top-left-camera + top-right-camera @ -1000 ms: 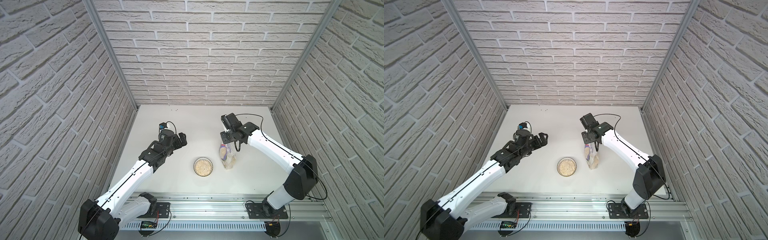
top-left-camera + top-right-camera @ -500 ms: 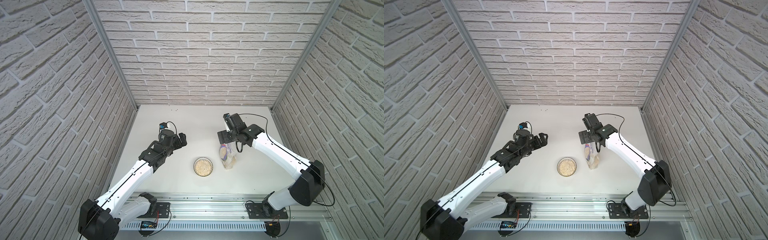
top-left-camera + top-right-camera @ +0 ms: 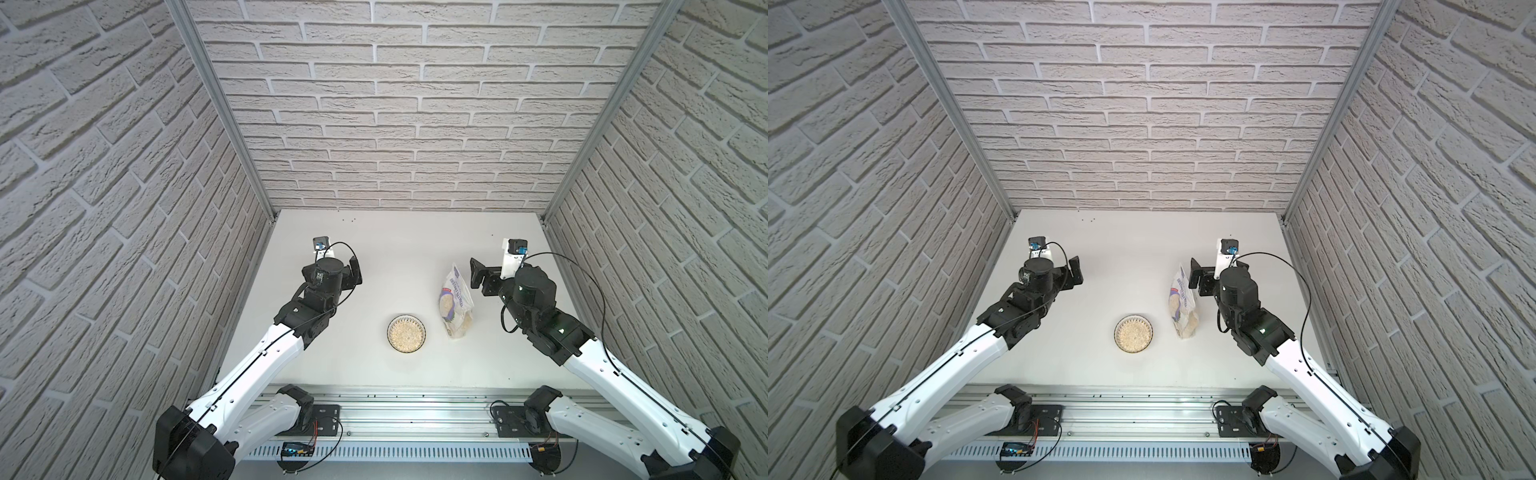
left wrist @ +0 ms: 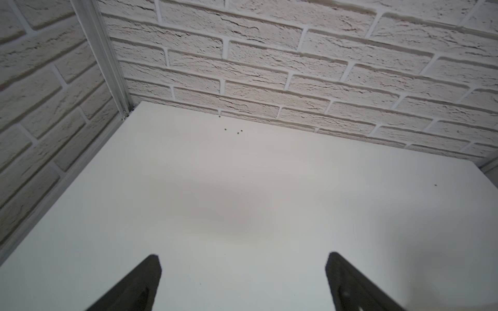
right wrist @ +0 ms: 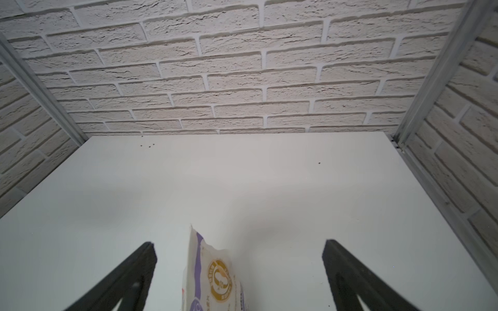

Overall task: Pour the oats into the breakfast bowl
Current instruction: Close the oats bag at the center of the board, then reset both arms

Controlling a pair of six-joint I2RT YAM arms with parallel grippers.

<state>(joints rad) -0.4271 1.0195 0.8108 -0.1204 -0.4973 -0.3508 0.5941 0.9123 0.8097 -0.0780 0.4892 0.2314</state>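
Observation:
The breakfast bowl (image 3: 407, 318) (image 3: 1133, 316) sits near the table's middle in both top views, filled with pale oats (image 3: 406, 336). Just to its right the white and purple oat pouch (image 3: 455, 299) (image 3: 1182, 299) stands upright on the table, with more oats showing in its lower part. My right gripper (image 3: 482, 278) (image 3: 1200, 280) hangs open beside the pouch's top. In the right wrist view the pouch top (image 5: 210, 269) rises between my right gripper's (image 5: 239, 243) spread fingers, touching neither. My left gripper (image 3: 354, 272) (image 4: 243, 255) is open and empty over bare table at the left.
Brick-patterned walls close in the white table (image 3: 395, 249) at the back and both sides. A metal rail (image 3: 415, 415) with the arm bases runs along the front edge. A few dark specks (image 4: 233, 131) lie near the back wall.
My right gripper has opened and let go of the pouch top, then drawn back a little to the right. The pouch stays standing. The left arm has risen a little and shifted slightly to the left.

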